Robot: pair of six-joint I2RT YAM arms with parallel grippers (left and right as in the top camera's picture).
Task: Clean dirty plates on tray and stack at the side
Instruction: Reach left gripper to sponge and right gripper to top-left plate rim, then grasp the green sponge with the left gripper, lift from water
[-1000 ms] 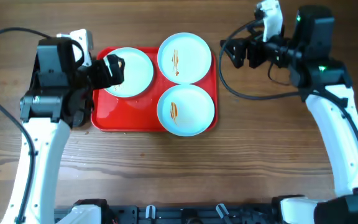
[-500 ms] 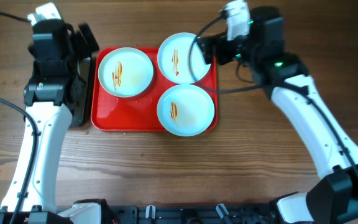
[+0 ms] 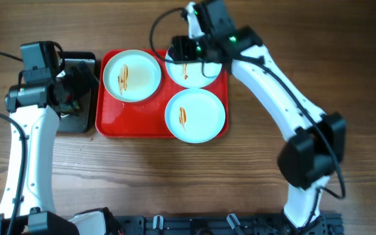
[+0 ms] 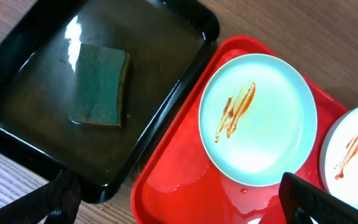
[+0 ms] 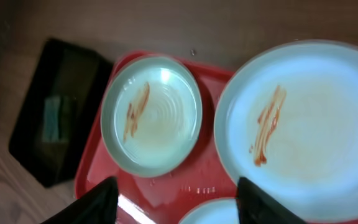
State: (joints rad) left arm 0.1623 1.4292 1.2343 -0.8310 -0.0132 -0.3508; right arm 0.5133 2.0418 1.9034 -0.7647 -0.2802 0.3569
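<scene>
I'm watching the red tray (image 3: 116, 119) lying toward the far edge of the table (image 3: 253, 176), a little left of middle. All three plates are sitting on it, each streaked with orange-brown sauce. The first plate (image 3: 132, 75) is resting in the tray's far left corner. The second plate (image 3: 189, 65) is sitting at the far right corner, its edge reaching over the tray's far rim. The third plate (image 3: 195, 115) is lying at the near right corner. Just beside the tray's left edge a black pan (image 4: 42, 137) is standing, holding a shallow film of liquid and a green sponge (image 4: 99, 85) lying flat. The left gripper (image 4: 179, 186) is hovering above the line where pan and tray meet, its fingers spread wide and holding nothing. The right gripper (image 5: 176, 186) is hanging over the tray's far edge by the second plate, its fingers likewise standing apart and empty.
</scene>
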